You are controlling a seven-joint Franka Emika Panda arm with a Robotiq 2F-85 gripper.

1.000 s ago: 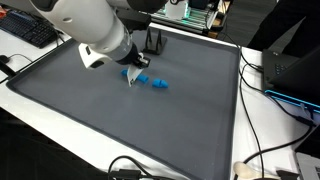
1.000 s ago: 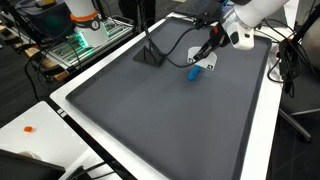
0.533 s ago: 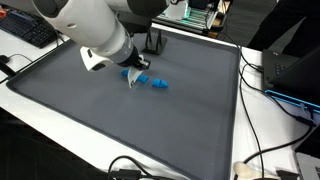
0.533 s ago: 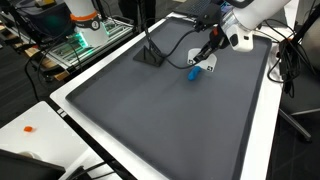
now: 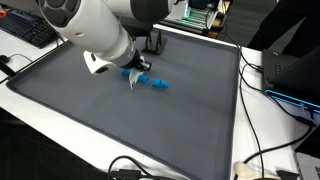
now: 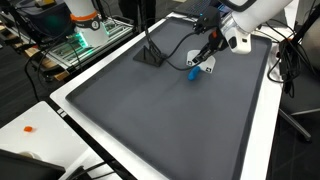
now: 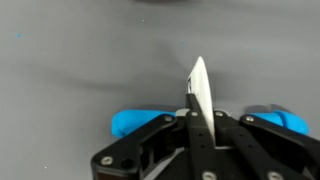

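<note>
- Exterior view, arm seen from behind:
  - Gripper [image 5: 133,72]: low over the grey mat [image 5: 90,120], pointing down, mostly masked by the white arm. Whether its fingers meet cannot be told from here.
  - White sliver [image 5: 133,81]: shows at the fingertips, its lower end at or near the mat.
  - Blue pieces [image 5: 146,78]: two, side by side on the mat. The nearer one lies just beside the gripper and the other a little further out.
  - Black stand [image 5: 153,42]: upright at the mat's far edge, behind the arm.
  - Keyboard [image 5: 28,30]: off the mat, at the upper left corner.
- Exterior view, across the mat:
  - Gripper [image 6: 200,60]: at the far end of the grey mat [image 6: 150,120].
  - Blue pieces [image 6: 196,73]: directly beneath it, reading as one blob.
  - A pale shape beside them is possibly the white sliver [image 6: 208,66].
  - Black stand [image 6: 150,55]: well apart from the gripper.
- Wrist view:
  - Gripper [image 7: 196,112]: fingers pressed together, clamping the white sliver [image 7: 200,85], which rises thin and pointed from between them.
  - Blue pieces [image 7: 135,122]: one on either side of the fingers, on the mat.
</note>
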